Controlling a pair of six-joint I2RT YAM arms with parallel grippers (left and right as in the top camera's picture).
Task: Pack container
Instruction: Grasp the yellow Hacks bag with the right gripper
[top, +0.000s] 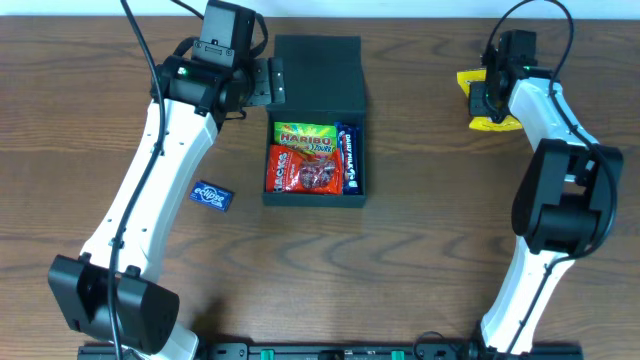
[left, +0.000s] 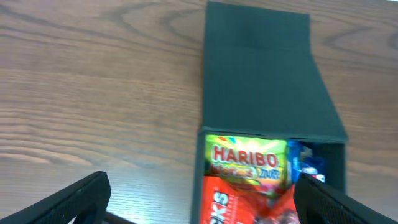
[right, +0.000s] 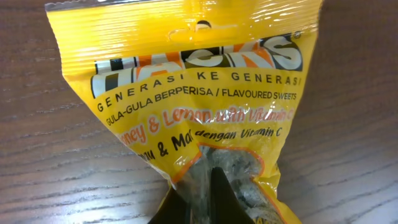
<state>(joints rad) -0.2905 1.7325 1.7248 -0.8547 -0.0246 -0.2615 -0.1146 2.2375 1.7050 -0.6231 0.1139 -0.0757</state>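
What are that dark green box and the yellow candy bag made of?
The dark green box looks like stiff matte cardboard or plastic: flat dull panels, a folded flap. The yellow bag is glossy plastic film: wrinkles, glare, a see-through patch.

A wooden table (top: 420, 250) bears a small blue packet (top: 212, 195) lying flat toward its left side, well apart from a yellow sweets bag (right: 193, 93) at the far right, printed "flavoured sweets".

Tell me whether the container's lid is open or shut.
Open: the lid lies folded back flat on the table, and the container shows the Haribo packet inside.
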